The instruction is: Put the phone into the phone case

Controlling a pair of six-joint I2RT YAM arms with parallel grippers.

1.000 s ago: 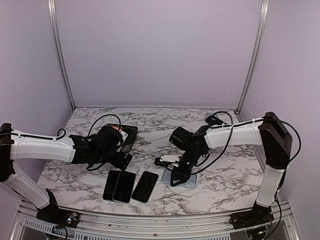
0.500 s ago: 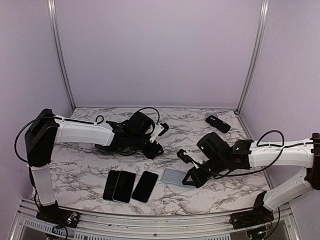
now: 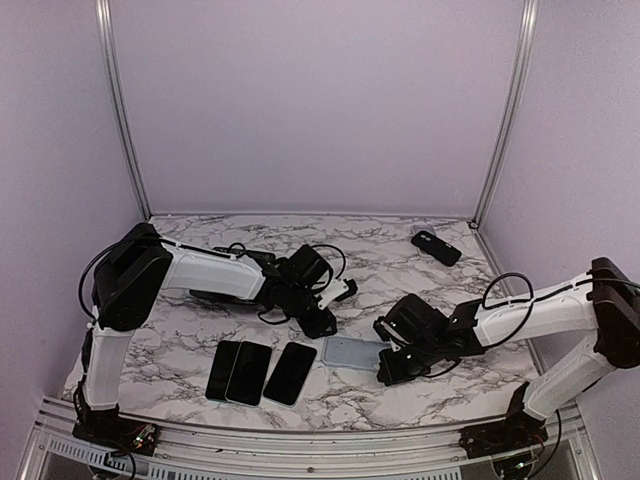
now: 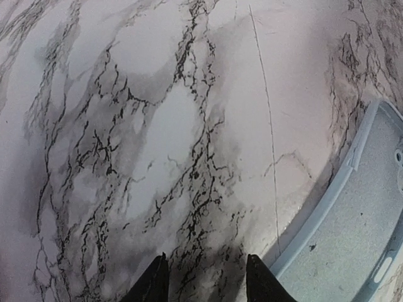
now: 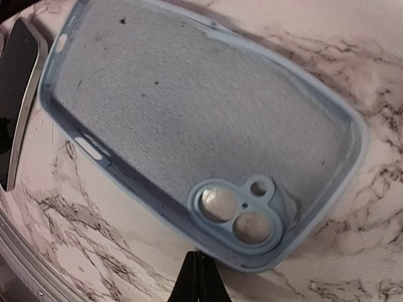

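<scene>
A light blue phone case (image 3: 352, 352) lies open side up on the marble, with its camera cutout toward my right arm. Three dark phones (image 3: 250, 372) lie side by side to its left. The nearest phone (image 5: 16, 82) shows at the left edge of the right wrist view. My right gripper (image 5: 200, 277) is shut and empty, its tips right at the rim of the case (image 5: 201, 126) by the camera cutout. My left gripper (image 4: 204, 280) hangs open over bare marble, with the edge of the case (image 4: 359, 233) just to its right. In the top view, this left gripper (image 3: 325, 322) sits behind the case's left end and my right gripper (image 3: 385, 372) at its right end.
A small black phone-shaped object (image 3: 437, 247) lies at the back right corner. A black item (image 3: 245, 262) sits behind my left forearm, mostly hidden. Metal frame posts (image 3: 120, 110) and purple walls close in the table on three sides.
My left arm has swung right and forward to the case's left end, its jaws narrowing. My right arm pulled off the case, shut its jaws, and is still moving at the case's right corner.
</scene>
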